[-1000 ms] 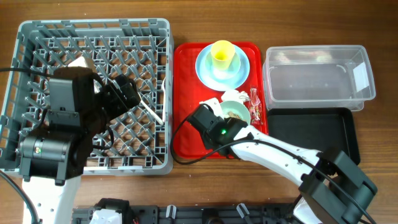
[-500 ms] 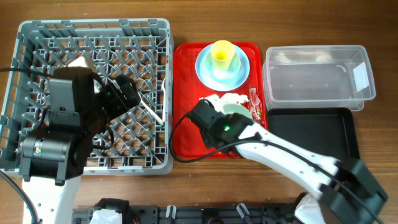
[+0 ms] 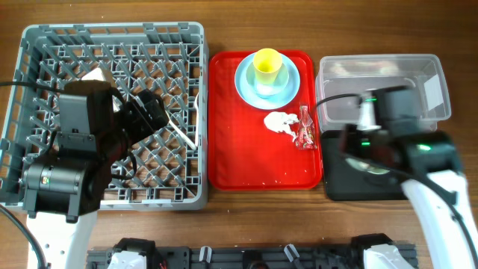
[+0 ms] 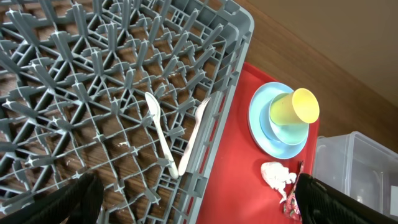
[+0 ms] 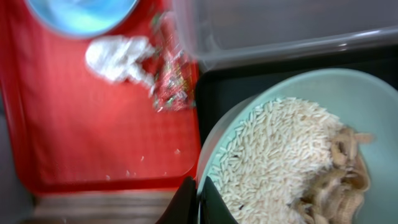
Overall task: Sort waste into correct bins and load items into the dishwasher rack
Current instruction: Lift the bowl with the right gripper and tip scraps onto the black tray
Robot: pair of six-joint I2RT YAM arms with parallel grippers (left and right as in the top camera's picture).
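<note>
Right claw [image 5: 200, 198] tight on rim of pale green bowl [image 5: 373, 87], full of rice [image 5: 280, 155], over black tray [image 5: 227, 84].

Grey grid-patterned rack [image 3: 112, 30], red tray [image 3: 246, 153], light blue plate [image 3: 292, 84], yellow cup [image 3: 268, 66], white tissue [image 3: 280, 121], pale green bowl [image 5: 373, 87], black tray [image 3: 333, 184]

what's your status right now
Right gripper shut on pale green bowl, rice inside, above black tray. Left gripper open over rack. Tissue and wrapper on red tray.

Near half of red tray [image 3: 246, 161] free; tissue [image 3: 281, 122], wrapper [image 3: 305, 128] beyond.
</note>
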